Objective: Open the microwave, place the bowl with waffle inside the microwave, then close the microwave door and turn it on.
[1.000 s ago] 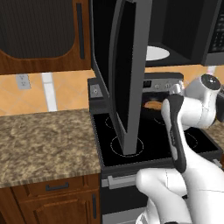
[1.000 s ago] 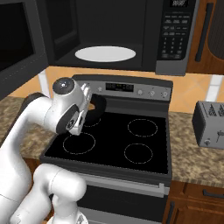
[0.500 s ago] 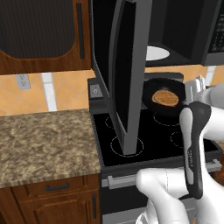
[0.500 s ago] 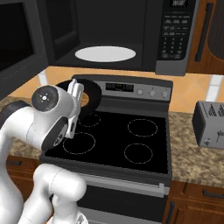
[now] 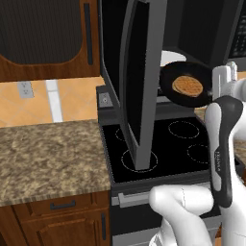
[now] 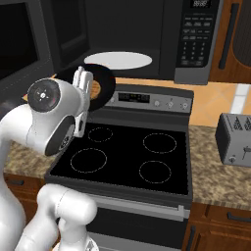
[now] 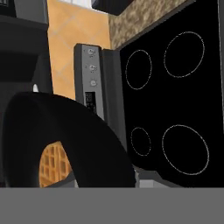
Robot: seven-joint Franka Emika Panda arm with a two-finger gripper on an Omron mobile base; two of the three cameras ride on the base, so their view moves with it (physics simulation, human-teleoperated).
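Note:
The microwave (image 6: pixel 147 29) stands open above the stove, its door (image 5: pixel 140 81) swung out toward me, edge-on in the left base view. A white turntable (image 6: pixel 117 60) lies inside. My gripper (image 5: pixel 215 85) is shut on the right rim of the black bowl (image 5: pixel 185 93), which it holds tilted in the air in front of the opening, just below the cavity floor. The golden waffle (image 5: pixel 187 85) lies in the bowl. From the right the bowl (image 6: pixel 102 84) sits behind my gripper (image 6: pixel 82 81). In the hand view the bowl (image 7: pixel 74 135) and waffle (image 7: pixel 53 164) are close below.
The black stove (image 6: pixel 127 157) with four burner rings lies under the bowl, its control panel (image 6: pixel 147 98) at the back. A silver toaster (image 6: pixel 235 139) stands on the right counter. Granite counter (image 5: pixel 48 153) spreads left of the stove. The button panel (image 6: pixel 196 39) is at the microwave's right.
The arm has lifted the bowl with the waffle from low over the stove up and toward the microwave opening. The door has stayed open.

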